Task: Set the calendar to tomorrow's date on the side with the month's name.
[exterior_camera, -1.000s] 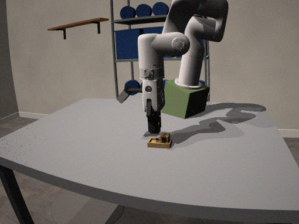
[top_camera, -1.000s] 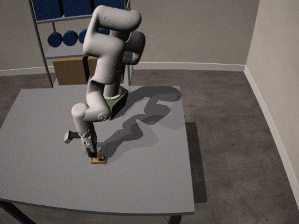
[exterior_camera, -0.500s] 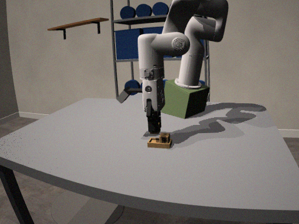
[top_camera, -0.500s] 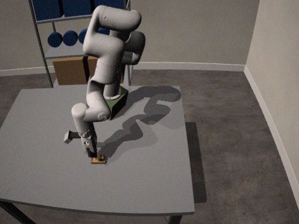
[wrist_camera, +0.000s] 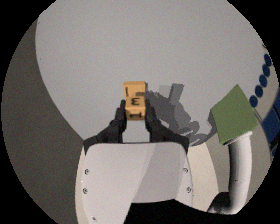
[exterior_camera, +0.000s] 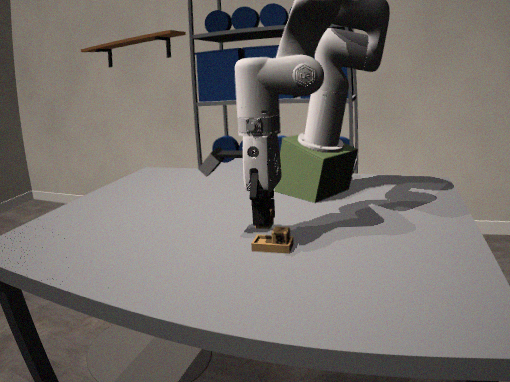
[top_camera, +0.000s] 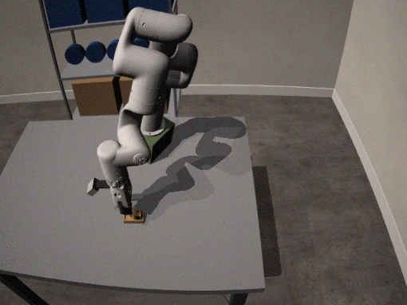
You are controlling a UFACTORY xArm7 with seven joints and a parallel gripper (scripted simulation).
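The small wooden calendar tray [exterior_camera: 272, 244] lies flat on the grey table, in front of the arm's green base. One digit cube [exterior_camera: 281, 233] stands in the tray's right half. My gripper [exterior_camera: 262, 218] points straight down just above the tray's left half. It is shut on the other digit cube, which the dark fingers mostly hide in the top and exterior views. In the wrist view a tan piece with dark marks [wrist_camera: 135, 111] shows between the fingertips, with the tray [wrist_camera: 134, 92] just beyond. From the top view the gripper [top_camera: 126, 210] stands over the tray [top_camera: 132, 219]. The digits are too small to read in the top and exterior views.
The arm's green base block [exterior_camera: 315, 171] stands behind the tray. A metal shelf [exterior_camera: 235, 64] with blue boxes and balls stands beyond the table's far edge, and brown boxes are on the shelf's lower board.
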